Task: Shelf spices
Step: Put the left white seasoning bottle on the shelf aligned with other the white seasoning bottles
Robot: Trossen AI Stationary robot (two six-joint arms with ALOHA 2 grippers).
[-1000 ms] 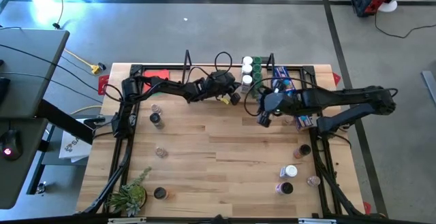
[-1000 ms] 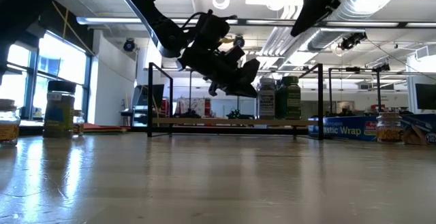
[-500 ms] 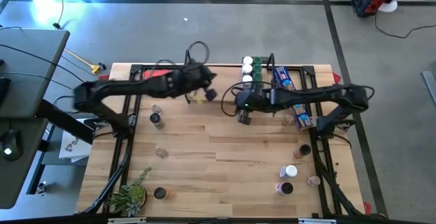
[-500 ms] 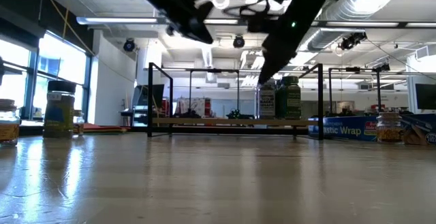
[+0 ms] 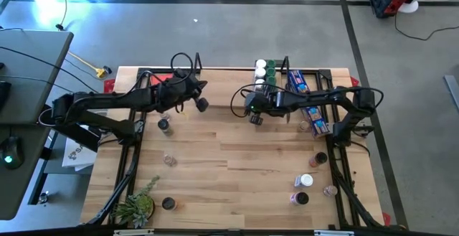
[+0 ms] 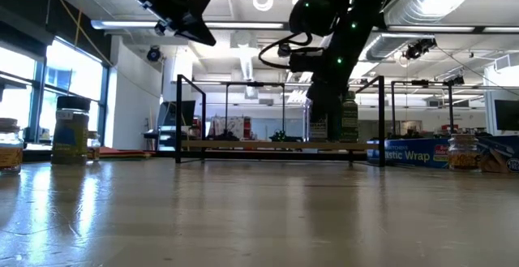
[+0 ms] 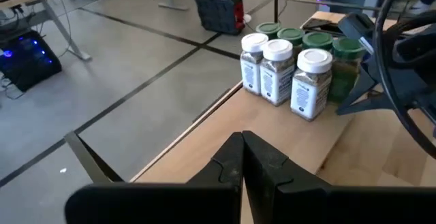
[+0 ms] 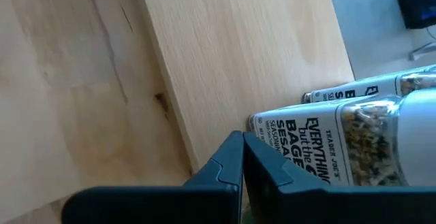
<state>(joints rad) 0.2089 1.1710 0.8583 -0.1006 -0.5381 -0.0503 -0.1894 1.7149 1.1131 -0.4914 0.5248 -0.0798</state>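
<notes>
The wooden table [image 5: 237,157] fills the middle and bottom of the high view. It is light wood made of many planks.

The shelf [image 5: 222,78] lies along the top edge of the table in the high view. It is a long, thin, pale board with black wire posts at each end. In the low view the shelf [image 6: 276,145] sits in the middle, far back, with its black posts standing up.

The spice jars on the shelf [image 5: 264,74] stand in a tight bunch near the top middle of the high view. They are small round jars, some with white tops and some with green tops. In the left wrist view the same jars [image 7: 293,74] show at the upper right. Three white-topped jars stand in front and the green-topped jars stand just behind them. The white-topped jars have clear sides and white labels.

More loose jars [image 5: 305,182] stand on the table at the lower right of the high view. A few others [image 5: 164,125] stand at the left side.

A long blue box [image 5: 307,101] lies at the upper right, just beside the jars on the shelf.

A small green plant [image 5: 136,206] sits at the lower left corner.

The left gripper [image 5: 199,103] hangs above the table at the upper left of the middle. Its fingers are pressed together and hold nothing.

The right gripper [image 5: 255,118] is just below the bunch of jars. Its fingers are pressed together too and hold nothing. In the right wrist view, a jar with a printed label [image 8: 327,139] lies very close to its fingertips.
</notes>
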